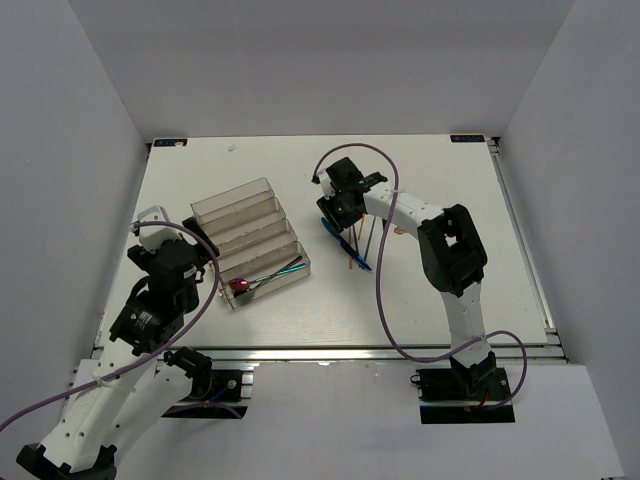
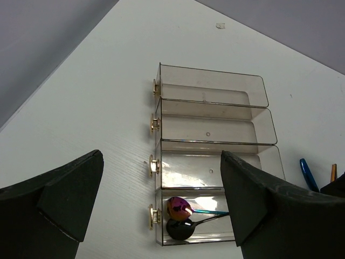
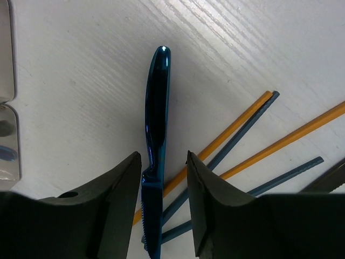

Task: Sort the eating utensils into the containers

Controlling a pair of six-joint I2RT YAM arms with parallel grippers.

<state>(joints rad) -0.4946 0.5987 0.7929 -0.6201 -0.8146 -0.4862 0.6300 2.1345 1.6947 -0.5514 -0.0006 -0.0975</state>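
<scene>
Right wrist (not top) shows right gripper (image 3: 163, 157) straddling blue knife (image 3: 156, 102).

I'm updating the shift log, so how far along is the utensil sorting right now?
Done: two spoons lie in the nearest compartment of the tray. In hand: the right tool straddles the blue knife on the table, not yet clamped. Left: that knife and the orange and blue chopsticks beside it.
</scene>
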